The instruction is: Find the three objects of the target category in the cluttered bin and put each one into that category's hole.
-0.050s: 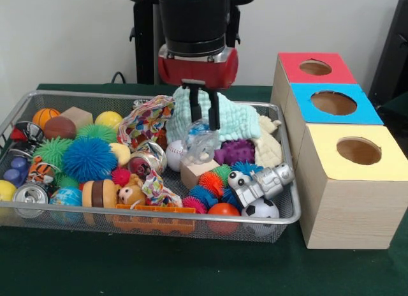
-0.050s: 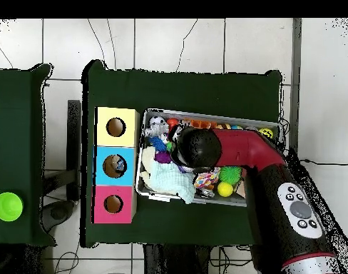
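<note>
My gripper [image 1: 204,127] hangs over the middle of the wire bin [image 1: 159,210], its tips level with the top of a crumpled clear plastic piece [image 1: 203,148]. That piece hangs from my gripper's fingers, above the pile, in front of a light-blue cloth [image 1: 239,117]. Around it sit a baseball [image 1: 174,154], a wooden block [image 1: 197,173] and a purple spiky toy [image 1: 236,150]. To the right of the bin stand three boxes with round holes: red [image 1: 290,63], blue [image 1: 303,95] and yellow [image 1: 325,140]. In the overhead view the arm [image 2: 262,164] covers the bin's middle and hides the gripper.
The bin also holds a big blue spiky ball [image 1: 89,159], a silver toy robot [image 1: 264,181], a soccer ball [image 1: 260,210], a can [image 1: 29,197], a burger toy [image 1: 99,194] and an orange plastic piece [image 1: 153,218]. A green disc [image 2: 8,206] lies on a separate table.
</note>
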Tool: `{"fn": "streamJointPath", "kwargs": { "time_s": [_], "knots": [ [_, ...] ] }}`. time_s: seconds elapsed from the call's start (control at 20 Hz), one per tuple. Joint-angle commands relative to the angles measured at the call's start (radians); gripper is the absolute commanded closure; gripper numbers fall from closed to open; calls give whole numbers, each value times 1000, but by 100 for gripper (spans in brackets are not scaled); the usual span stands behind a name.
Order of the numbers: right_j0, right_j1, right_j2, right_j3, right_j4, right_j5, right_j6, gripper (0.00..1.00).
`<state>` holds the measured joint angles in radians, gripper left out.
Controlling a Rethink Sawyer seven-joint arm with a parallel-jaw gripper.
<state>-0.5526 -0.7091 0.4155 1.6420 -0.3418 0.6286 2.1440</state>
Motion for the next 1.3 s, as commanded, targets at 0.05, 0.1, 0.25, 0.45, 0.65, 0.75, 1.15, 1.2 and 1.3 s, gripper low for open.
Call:
{"fn": "streamJointPath", "kwargs": {
  "time_s": [0.05, 0.1, 0.25, 0.45, 0.65, 0.75, 1.15, 1.2, 1.3],
  "knots": [
    [46, -36, -10, 90, 44, 122, 36, 100],
    [56, -44, -17, 101, 48, 118, 49, 100],
    [72, -55, -35, 121, 52, 105, 66, 100],
    [81, -72, -54, 163, 62, 68, 83, 100],
    [75, -88, -53, 220, 83, 12, 97, 100],
    [71, -94, -51, 245, 90, -13, 102, 100],
    [84, -165, -66, 344, 106, -46, 120, 100],
    [84, -175, -65, 358, 111, -50, 124, 100],
    [90, -196, -69, 384, 117, -59, 136, 100]
  ]
}}
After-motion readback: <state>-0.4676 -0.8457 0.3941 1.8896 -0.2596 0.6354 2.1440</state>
